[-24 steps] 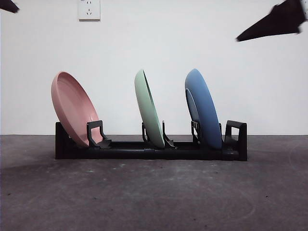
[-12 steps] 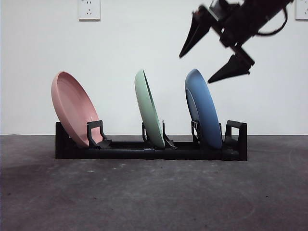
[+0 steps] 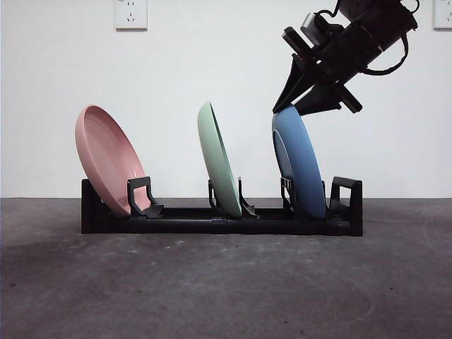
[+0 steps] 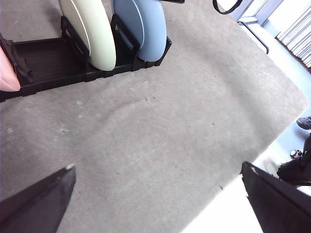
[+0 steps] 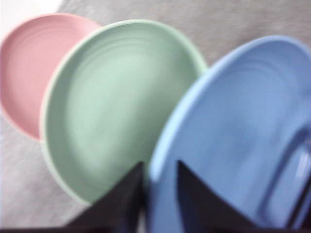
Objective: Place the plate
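Observation:
A black rack (image 3: 212, 224) holds three plates on edge: a pink plate (image 3: 106, 159), a green plate (image 3: 219, 162) and a blue plate (image 3: 300, 166). My right gripper (image 3: 286, 111) comes down from the upper right onto the blue plate's top rim. In the right wrist view my right gripper (image 5: 159, 167) has one jaw on each side of the blue plate's (image 5: 243, 131) rim and is closing on it, with the green plate (image 5: 112, 107) and pink plate (image 5: 29, 63) beyond. My left gripper (image 4: 158, 174) is open and empty above the table, away from the rack (image 4: 53, 58).
A white wall with a socket (image 3: 131, 13) stands behind the rack. The grey table's edge (image 4: 291, 111) runs past the rack's blue-plate end, with the floor beyond it.
My right gripper has come down from the upper right corner to the blue plate's top rim, and its jaws have narrowed around the rim. The plates have not moved.

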Tool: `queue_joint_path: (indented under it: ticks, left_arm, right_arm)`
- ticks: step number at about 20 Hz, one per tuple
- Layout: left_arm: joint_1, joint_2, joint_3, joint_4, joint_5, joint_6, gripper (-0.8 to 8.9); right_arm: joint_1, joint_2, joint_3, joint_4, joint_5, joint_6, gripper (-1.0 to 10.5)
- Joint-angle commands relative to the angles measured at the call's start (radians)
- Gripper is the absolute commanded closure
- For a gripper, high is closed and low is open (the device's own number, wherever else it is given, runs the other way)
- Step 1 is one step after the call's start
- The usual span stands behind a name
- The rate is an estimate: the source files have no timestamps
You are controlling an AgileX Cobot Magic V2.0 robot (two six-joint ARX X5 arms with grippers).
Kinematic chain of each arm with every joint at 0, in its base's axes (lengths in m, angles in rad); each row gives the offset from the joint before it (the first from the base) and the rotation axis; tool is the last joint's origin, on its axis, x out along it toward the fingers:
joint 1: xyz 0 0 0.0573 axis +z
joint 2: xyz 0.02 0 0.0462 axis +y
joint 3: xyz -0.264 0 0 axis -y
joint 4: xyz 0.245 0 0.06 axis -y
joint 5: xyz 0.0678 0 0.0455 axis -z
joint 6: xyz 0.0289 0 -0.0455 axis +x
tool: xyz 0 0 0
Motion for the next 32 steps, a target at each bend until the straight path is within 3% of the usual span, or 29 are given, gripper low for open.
queue_joint_path:
  ticks: [1,9,17,19,24,26,28,32]
  left_arm:
    - [-0.004,0.004,0.021,0.008,0.005,-0.001,2.2]
    - [-0.004,0.004,0.021,0.008,0.005,-0.001,2.21]
    - [-0.004,0.005,0.021,0.014,0.005,0.005,2.21]
    - [-0.004,0.006,0.021,0.016,0.004,0.006,2.21]
    - [-0.004,0.006,0.021,0.036,0.004,0.014,2.21]
    - [-0.004,0.007,0.021,0.059,0.004,0.014,2.21]
    - [-0.004,0.009,0.021,0.071,0.004,0.013,2.21]
    - [-0.004,0.021,0.02,0.069,0.004,0.014,2.21]
  right_arm:
    - [0.004,0.016,0.023,0.0,-0.017,0.016,9.4]
    - [-0.002,-0.03,0.035,-0.001,-0.066,0.089,9.4]
    - [-0.002,-0.271,0.035,-0.061,-0.105,0.093,9.4]
    - [0.0,-0.341,0.035,-0.141,-0.119,0.062,9.4]
    - [0.08,-0.477,0.034,-0.394,-0.101,-0.119,9.4]
    - [0.146,-0.514,0.032,-0.498,-0.017,-0.18,9.4]
    - [0.243,-0.541,0.027,-0.591,0.129,-0.219,9.4]
    - [0.434,-0.563,-0.033,-0.626,0.322,-0.214,9.4]
